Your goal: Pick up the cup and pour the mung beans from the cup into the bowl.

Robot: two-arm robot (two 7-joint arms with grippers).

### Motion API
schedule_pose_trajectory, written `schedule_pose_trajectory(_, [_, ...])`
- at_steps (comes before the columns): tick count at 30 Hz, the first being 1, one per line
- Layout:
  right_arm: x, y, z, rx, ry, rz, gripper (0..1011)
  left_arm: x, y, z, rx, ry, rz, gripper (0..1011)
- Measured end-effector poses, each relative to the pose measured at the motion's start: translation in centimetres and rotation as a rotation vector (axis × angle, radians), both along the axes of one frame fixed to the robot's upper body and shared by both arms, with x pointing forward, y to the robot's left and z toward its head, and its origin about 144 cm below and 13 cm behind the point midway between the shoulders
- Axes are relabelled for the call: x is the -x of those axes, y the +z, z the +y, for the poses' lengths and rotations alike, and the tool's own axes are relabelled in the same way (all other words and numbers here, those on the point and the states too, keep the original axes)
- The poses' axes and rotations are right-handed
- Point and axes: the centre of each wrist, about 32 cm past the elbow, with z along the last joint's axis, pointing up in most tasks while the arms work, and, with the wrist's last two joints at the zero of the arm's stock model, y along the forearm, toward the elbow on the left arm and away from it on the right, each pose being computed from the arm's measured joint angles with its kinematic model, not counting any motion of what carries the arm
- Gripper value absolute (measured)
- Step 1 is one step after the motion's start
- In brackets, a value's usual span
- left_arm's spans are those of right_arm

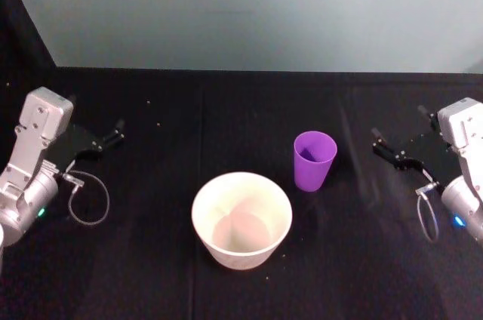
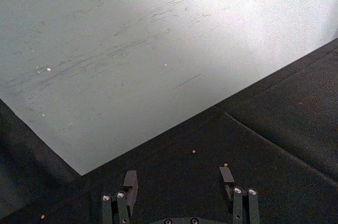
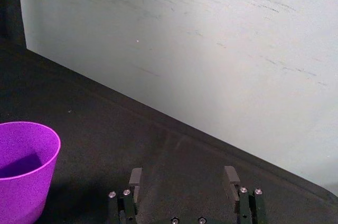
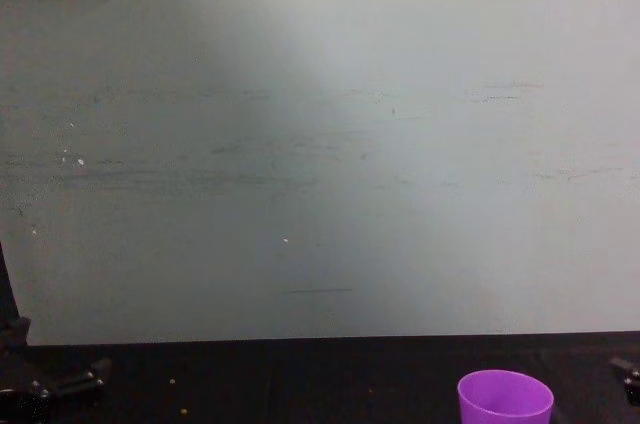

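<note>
The purple cup (image 1: pixel 314 160) stands upright on the black table, just right of and behind the white bowl (image 1: pixel 241 218). The bowl's inside looks empty. Mung beans inside the cup cannot be made out. My right gripper (image 1: pixel 377 143) hovers open to the right of the cup, apart from it. In the right wrist view the cup (image 3: pixel 24 166) sits off to one side of the open right gripper (image 3: pixel 183 176). My left gripper (image 1: pixel 117 131) hovers open at the table's left, far from both; the left wrist view shows this gripper (image 2: pixel 178 178) with nothing between its fingers. The chest view catches the cup's rim (image 4: pixel 505 396).
A pale wall (image 1: pixel 256 10) rises right behind the black table. A few loose beans (image 2: pixel 194 151) lie scattered on the tabletop near the left gripper. A cable loop (image 1: pixel 89 199) hangs from the left wrist.
</note>
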Motion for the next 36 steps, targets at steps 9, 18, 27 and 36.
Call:
schedule_pose_trajectory(9, [0.0, 0.0, 0.0, 0.0, 0.0, 0.0, 1004, 0.0, 0.0, 0.0, 0.0, 0.0, 0.0, 1011])
schedule_pose_trajectory(18, [0.0, 0.0, 0.0, 0.0, 0.0, 0.0, 1004, 0.0, 0.0, 0.0, 0.0, 0.0, 0.0, 1011])
schedule_pose_trajectory(27, [0.0, 0.0, 0.0, 0.0, 0.0, 0.0, 1004, 0.0, 0.0, 0.0, 0.0, 0.0, 0.0, 1011])
schedule_pose_trajectory(36, [0.0, 0.0, 0.0, 0.0, 0.0, 0.0, 1004, 0.0, 0.0, 0.0, 0.0, 0.0, 0.0, 1011])
